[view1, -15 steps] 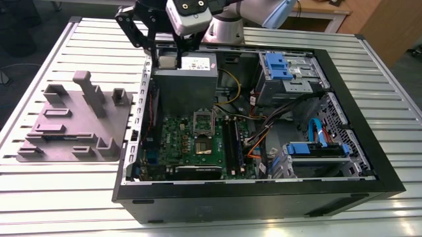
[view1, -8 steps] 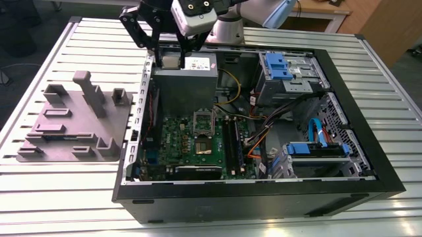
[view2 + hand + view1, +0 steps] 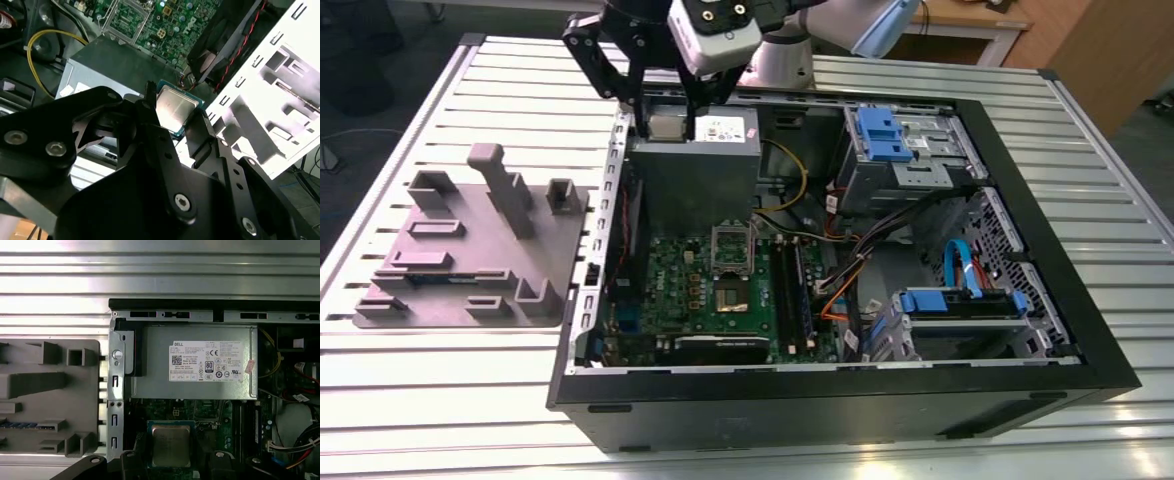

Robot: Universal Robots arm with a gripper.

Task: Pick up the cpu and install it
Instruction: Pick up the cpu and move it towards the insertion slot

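Ribbed aluminium table (image 3: 440, 380) carries an open black steel computer case (image 3: 1067, 330) and, on the exterior view's left, a grey moulded plastic fixture tray (image 3: 467, 250). The black, bolted-link gripper (image 3: 670, 112) is clenched on the cpu (image 3: 664, 126), a small thin square chip with a pale silvery metal top. It hangs over the far left corner of the case, above the smooth grey power supply box (image 3: 700, 165), far of the green motherboard (image 3: 720, 290). Both wrist views show fingers (image 3: 197, 127) flanking the cpu's edges (image 3: 171, 445).
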